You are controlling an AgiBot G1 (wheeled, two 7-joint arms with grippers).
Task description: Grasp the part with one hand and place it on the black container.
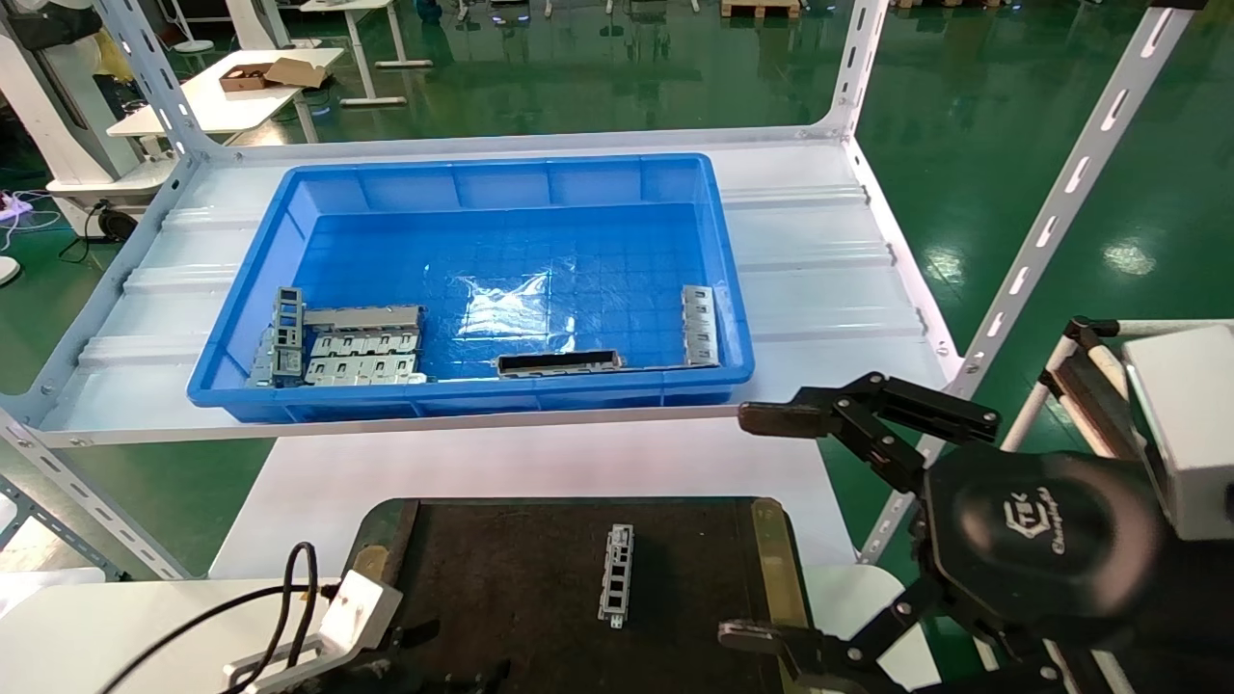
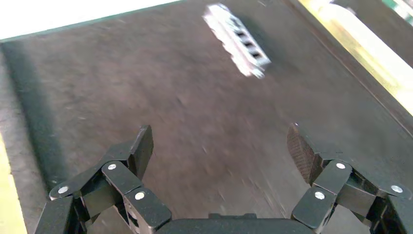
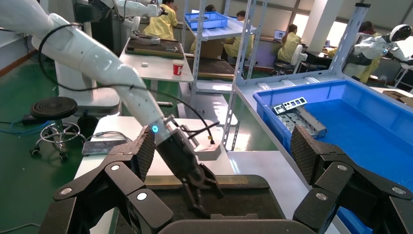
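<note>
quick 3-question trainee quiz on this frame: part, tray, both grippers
1. True or false: the part lies on the black container, touching neither gripper.
2. How do the fingers of the left gripper stand? A) shut on the part B) open above the black container C) open inside the blue bin
3. Fill in: the right gripper is open and holds ____.

Key: 1 true. 2 B, with the part lying apart from it on the dark surface. 3 nothing; it sits off the container's right edge.
</note>
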